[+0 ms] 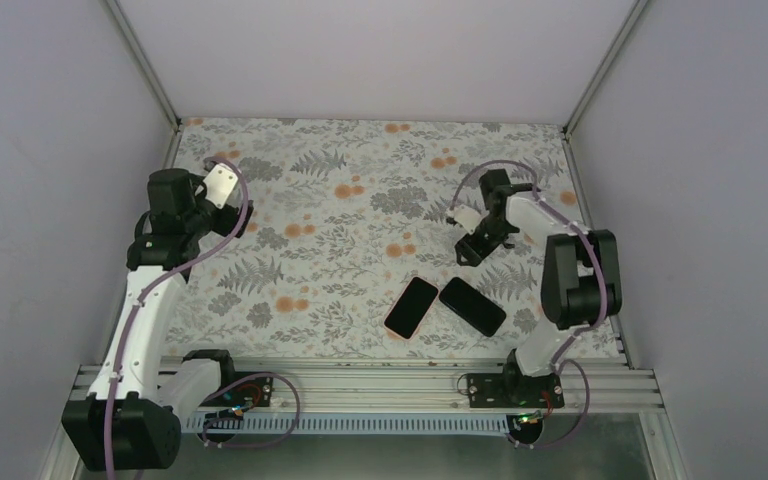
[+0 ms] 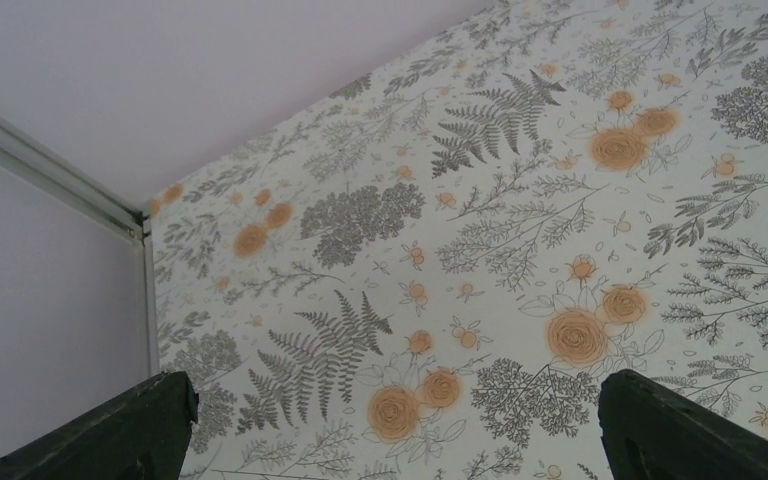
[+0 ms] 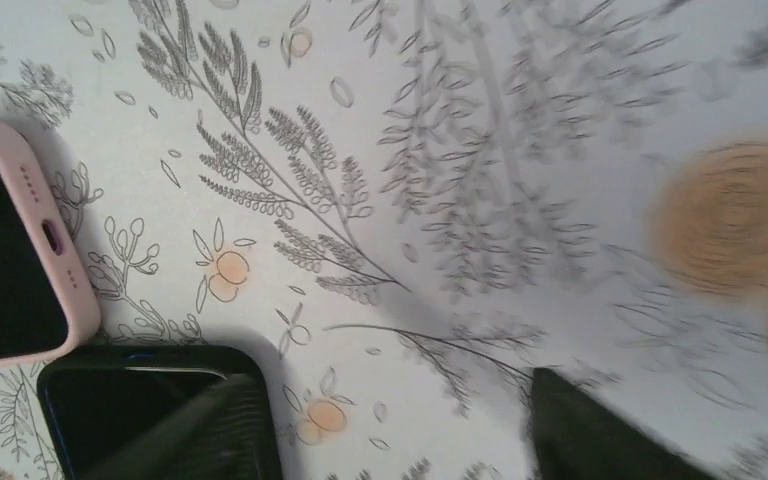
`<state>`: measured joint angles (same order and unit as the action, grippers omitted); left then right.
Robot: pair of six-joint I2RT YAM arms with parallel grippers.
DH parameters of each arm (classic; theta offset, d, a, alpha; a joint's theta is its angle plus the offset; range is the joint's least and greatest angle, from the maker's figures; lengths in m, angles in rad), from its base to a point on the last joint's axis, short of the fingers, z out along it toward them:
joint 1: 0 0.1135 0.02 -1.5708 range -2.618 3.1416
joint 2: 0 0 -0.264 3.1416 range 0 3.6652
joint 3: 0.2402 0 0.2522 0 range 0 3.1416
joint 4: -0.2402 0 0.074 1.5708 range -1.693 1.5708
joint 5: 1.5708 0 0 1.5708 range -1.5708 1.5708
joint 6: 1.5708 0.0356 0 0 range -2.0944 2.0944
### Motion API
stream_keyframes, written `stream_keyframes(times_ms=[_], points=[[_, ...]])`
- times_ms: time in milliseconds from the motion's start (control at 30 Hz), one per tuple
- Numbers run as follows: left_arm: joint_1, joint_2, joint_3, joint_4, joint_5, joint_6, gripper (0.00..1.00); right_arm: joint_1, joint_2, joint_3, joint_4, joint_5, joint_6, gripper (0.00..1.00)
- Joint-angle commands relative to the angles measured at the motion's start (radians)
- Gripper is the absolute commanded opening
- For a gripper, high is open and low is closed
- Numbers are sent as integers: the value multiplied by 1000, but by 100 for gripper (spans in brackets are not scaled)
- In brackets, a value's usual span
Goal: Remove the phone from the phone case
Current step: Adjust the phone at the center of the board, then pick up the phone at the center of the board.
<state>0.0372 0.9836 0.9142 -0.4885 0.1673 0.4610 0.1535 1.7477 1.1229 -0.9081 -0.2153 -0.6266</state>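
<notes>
A pink phone case with a dark face lies flat near the table's front middle. A black phone lies just right of it, apart from it. Both show at the left of the right wrist view, the pink case above the black phone. My right gripper hovers behind the phone, open and empty; one finger overlaps the phone's corner in that view. My left gripper is raised at the far left, open and empty, over bare floral cloth.
The floral tablecloth covers the whole table. Plain walls close in the left, back and right sides, with a metal corner post near the left gripper. An aluminium rail runs along the front edge.
</notes>
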Motion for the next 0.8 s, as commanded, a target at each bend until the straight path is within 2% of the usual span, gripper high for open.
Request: stream_keyframes(times_ms=[0, 33, 167, 333, 767], points=[[6, -34, -9, -1, 4, 25, 100, -15, -146, 23, -87, 18, -48, 93], [6, -32, -7, -5, 14, 29, 100, -15, -162, 18, -132, 1, -65, 99], [5, -10, 0, -12, 58, 31, 100, 9, -197, -65, -250, -23, -73, 100], [6, 26, 12, -8, 106, 24, 100, 73, -277, -221, -210, 72, -29, 100], [5, 61, 40, -6, 127, 1, 100, 116, -282, -374, -100, 180, 37, 100]])
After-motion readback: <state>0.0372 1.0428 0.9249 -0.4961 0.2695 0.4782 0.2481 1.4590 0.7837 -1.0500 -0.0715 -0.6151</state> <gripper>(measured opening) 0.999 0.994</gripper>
